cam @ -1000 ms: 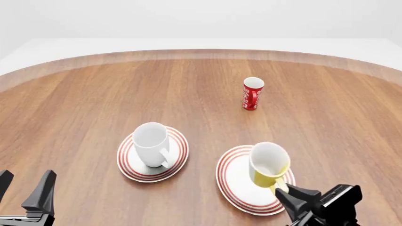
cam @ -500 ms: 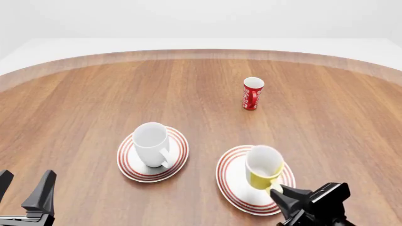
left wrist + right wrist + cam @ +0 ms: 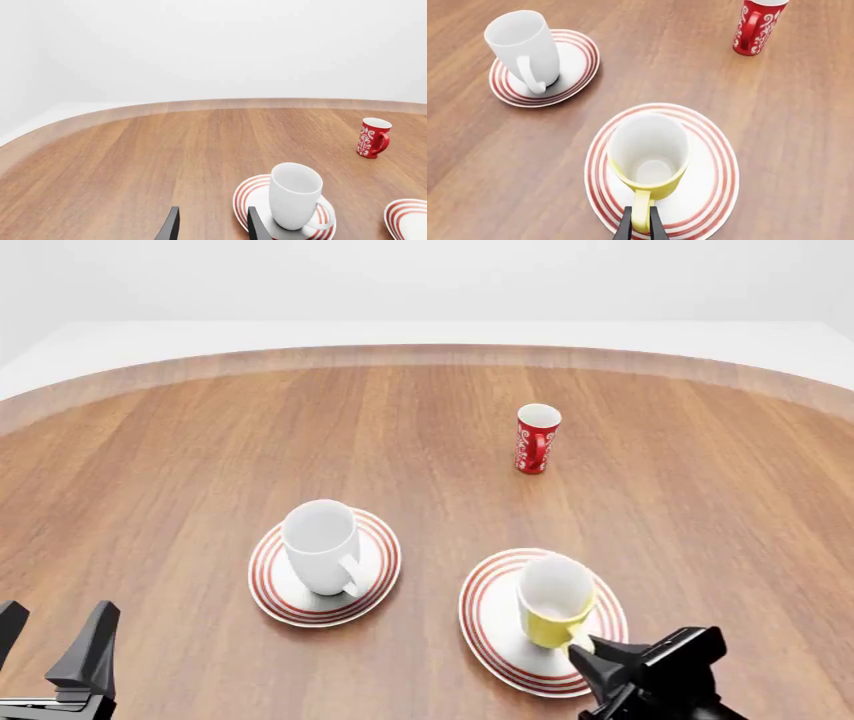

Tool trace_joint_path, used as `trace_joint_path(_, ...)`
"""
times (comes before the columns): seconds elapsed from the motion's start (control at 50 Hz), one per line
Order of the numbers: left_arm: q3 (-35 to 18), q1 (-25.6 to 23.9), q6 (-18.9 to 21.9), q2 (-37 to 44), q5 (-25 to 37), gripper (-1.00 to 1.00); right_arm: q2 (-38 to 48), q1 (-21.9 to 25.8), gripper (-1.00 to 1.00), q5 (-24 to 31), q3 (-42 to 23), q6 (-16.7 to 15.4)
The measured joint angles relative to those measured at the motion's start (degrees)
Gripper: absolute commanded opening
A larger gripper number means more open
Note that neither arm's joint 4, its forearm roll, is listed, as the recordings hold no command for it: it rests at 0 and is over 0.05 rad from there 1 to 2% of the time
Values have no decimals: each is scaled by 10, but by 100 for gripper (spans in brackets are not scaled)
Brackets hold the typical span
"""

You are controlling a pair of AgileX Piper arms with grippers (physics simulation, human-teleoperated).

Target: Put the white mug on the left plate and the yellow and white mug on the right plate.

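Small yellow mug with white inside [image 3: 555,602] now lowered upright onto the red-ringed right plate [image 3: 497,638].
Right gripper [image 3: 640,226] still pinches its handle; left gripper [image 3: 54,645] spread; large white mug [image 3: 322,545] sits on the left plate [image 3: 378,570], mid-table.

Both arms low at the near edge, left end effector spread, right end effector closed on a handle.

The left end effector [image 3: 54,645] sits at the near left corner of the front view, its two dark fingers [image 3: 91,645] pointing up and forward with a clear gap between them and nothing held; in the left wrist view only the two finger tips [image 3: 171,227] show, apart from each other. The right end effector [image 3: 594,655] enters from the near right, its black body angled toward the left and forward. In the right wrist view its thin fingers [image 3: 626,227] stand close together, pinching the handle of the yellow and white mug [image 3: 650,160].
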Motion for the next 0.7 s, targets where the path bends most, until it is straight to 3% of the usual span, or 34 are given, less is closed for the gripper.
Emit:
trace_joint_path(0.52, 0, 0, 0, 0, 0, 100, 32, -3, -100, -14, 0, -2)
trace_joint_path(0.54, 0, 0, 0, 0, 0, 100, 34, -3, 100, -15, 0, -2)
trace_joint_path(0.7, 0, 0, 0, 0, 0, 100, 54, -3, 100, -28, 0, 1)
